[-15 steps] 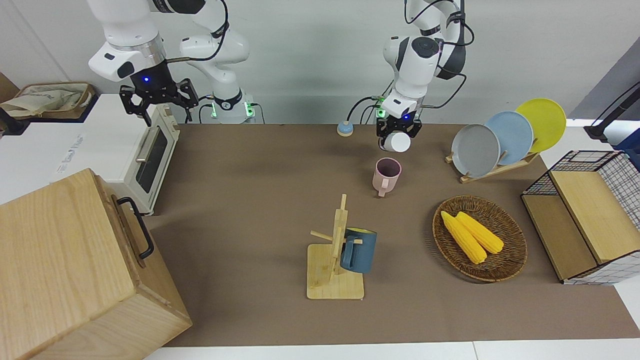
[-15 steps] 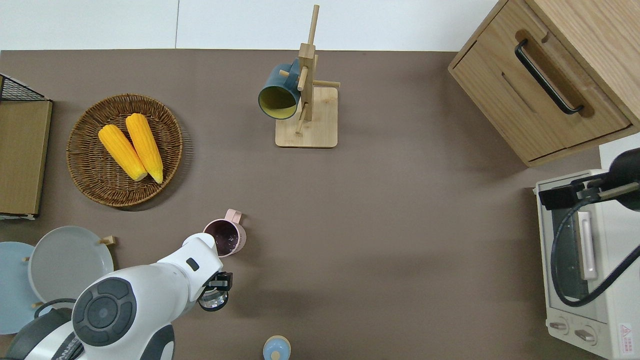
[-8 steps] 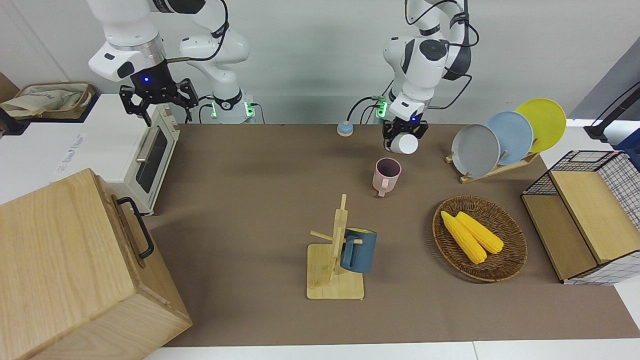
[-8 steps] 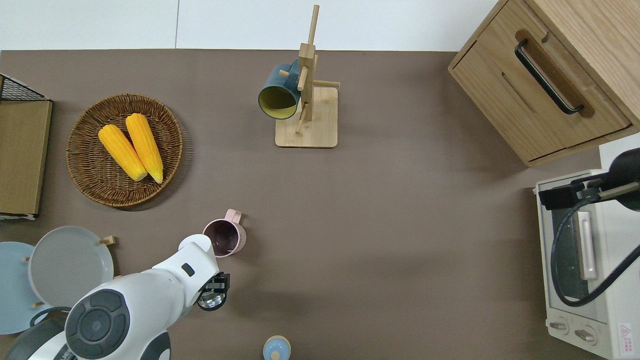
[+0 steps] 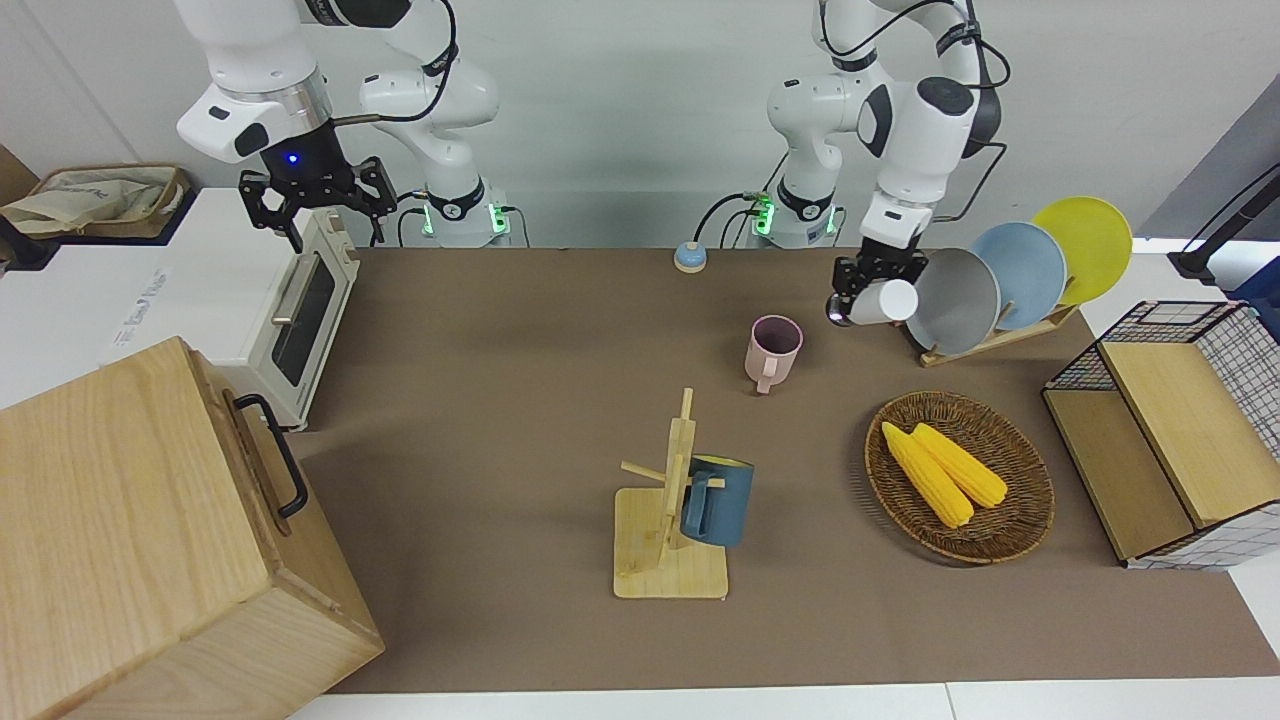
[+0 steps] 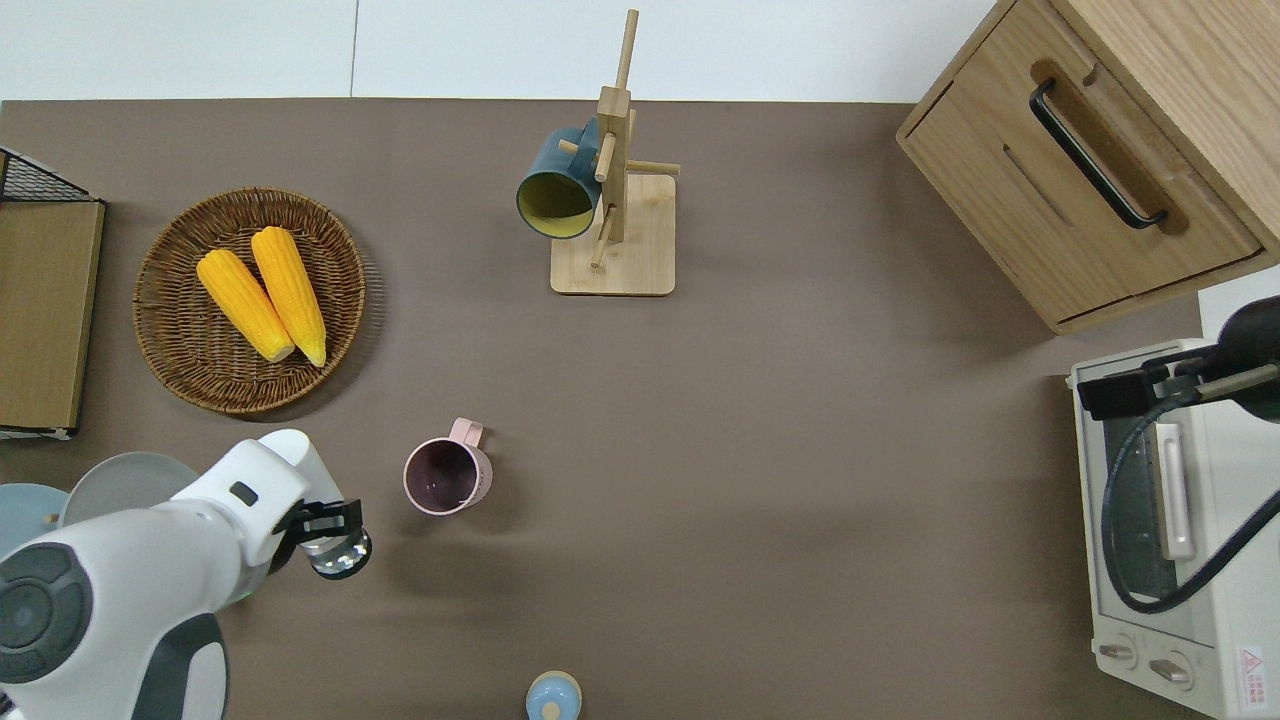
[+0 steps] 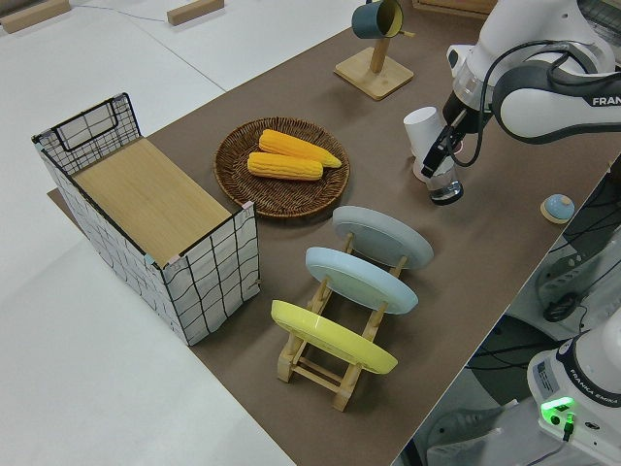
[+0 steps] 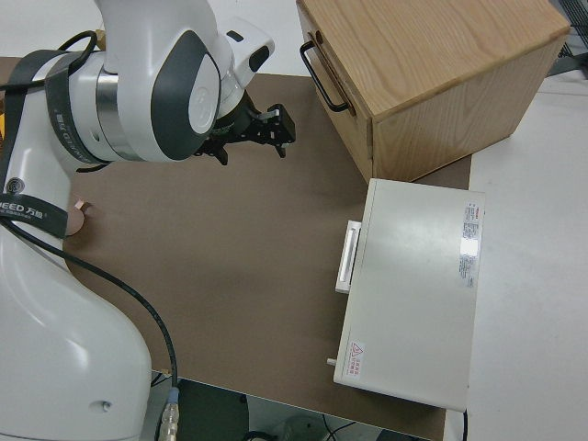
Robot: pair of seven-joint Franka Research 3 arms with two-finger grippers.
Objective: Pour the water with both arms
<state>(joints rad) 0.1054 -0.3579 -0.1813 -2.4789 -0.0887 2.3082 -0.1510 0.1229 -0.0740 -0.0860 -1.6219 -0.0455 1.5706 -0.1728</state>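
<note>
Brown table (image 6: 760, 480): left arm (image 6: 150, 560) hides gray plate (image 6: 125, 478).

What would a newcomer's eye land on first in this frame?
Probably the left gripper, shut on a white cup held on its side in the air, next to the upright pink mug on the table. Next, the two yellow corn cobs in the wicker basket, toward the left arm's end. The right arm is parked.

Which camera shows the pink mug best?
The overhead view: the pink mug stands fully exposed, opening and handle visible. The front view shows its side and handle too. In the left side view the left gripper and its cup hide most of it; the right side view misses it.
</note>
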